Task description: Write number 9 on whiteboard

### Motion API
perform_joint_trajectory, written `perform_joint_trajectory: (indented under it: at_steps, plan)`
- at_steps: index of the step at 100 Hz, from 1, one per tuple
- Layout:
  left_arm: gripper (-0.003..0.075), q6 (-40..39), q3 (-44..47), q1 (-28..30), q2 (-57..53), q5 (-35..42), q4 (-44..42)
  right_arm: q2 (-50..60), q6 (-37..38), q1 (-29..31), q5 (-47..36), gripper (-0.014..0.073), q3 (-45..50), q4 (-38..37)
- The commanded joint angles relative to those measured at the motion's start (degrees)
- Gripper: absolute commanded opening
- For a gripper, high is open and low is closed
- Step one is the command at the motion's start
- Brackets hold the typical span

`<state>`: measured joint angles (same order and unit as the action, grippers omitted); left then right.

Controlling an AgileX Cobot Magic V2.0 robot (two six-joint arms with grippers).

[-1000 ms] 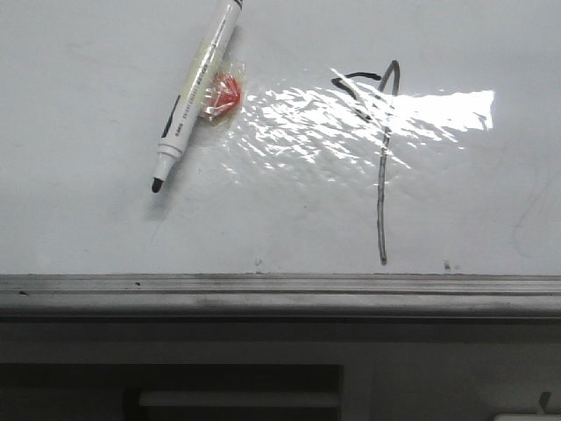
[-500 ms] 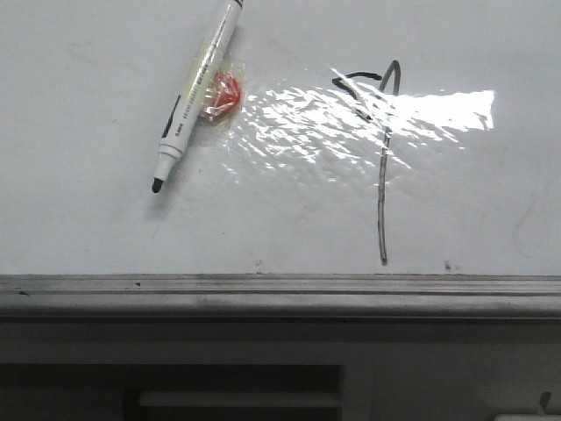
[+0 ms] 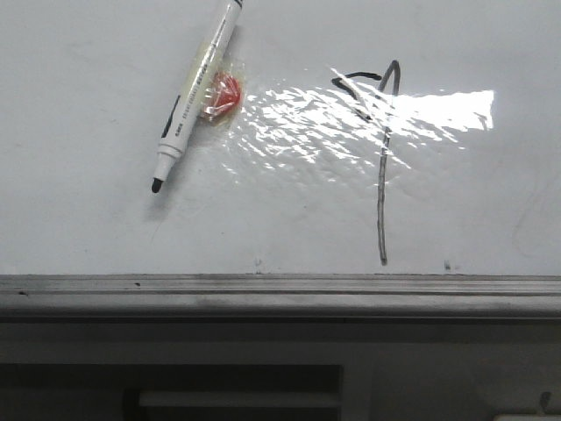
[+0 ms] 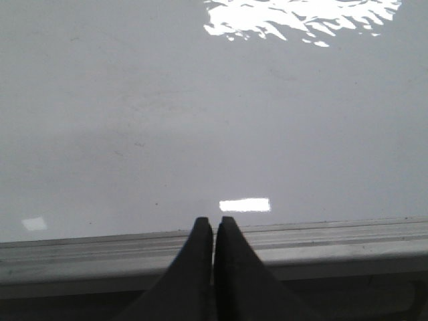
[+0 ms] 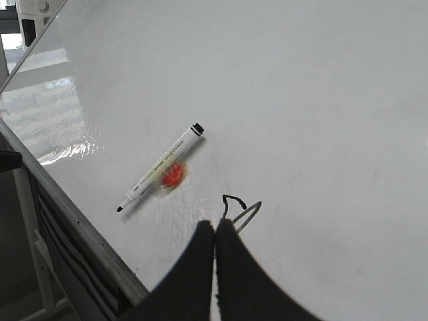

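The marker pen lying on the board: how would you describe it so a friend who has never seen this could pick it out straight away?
Start with the whiteboard, then look to the left of the number 9 and the bright glare. The marker lies slanted there, uncapped, black tip toward the grey frame. It is the only solid object on the board, white-barrelled, with a small red blob stuck against its side.

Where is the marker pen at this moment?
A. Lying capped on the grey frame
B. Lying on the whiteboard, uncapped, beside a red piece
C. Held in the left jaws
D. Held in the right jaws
B: the marker pen lies free on the whiteboard with its black tip bare, touching a red piece, left of the number 9; both jaws are shut and empty.
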<state>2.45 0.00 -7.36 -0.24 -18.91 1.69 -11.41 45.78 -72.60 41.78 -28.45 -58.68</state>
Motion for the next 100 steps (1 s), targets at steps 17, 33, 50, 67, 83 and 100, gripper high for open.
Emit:
perform_joint_trajectory:
  at_steps: [17, 33, 50, 67, 83, 100]
  plan:
    - [-0.002, -0.7, 1.1, 0.1, -1.1, 3.0, 0.1, -0.8, -0.2, 0.1, -0.1, -0.0041, 1.6, -3.2]
    - [-0.002, -0.7, 1.1, 0.1, -1.1, 3.0, 0.1, -1.3, -1.9, 6.0, -1.5, -0.0041, 6.0, 2.6]
    - [-0.002, -0.7, 1.1, 0.1, -1.1, 3.0, 0.1, -1.5, -14.7, 24.9, -10.4, -0.0041, 8.5, 19.3]
    - [-0.002, -0.7, 1.1, 0.1, -1.1, 3.0, 0.1, -1.5, -26.3, 43.6, -21.6, -0.0041, 13.1, 37.5]
    - [-0.002, -0.7, 1.1, 0.1, -1.1, 3.0, 0.1, -1.5, -35.5, 58.2, -34.8, -0.0041, 22.0, 48.9]
    - [-0.002, -0.7, 1.1, 0.1, -1.1, 3.0, 0.1, 1.7, -35.5, 66.8, -39.5, -0.0041, 29.5, 49.1]
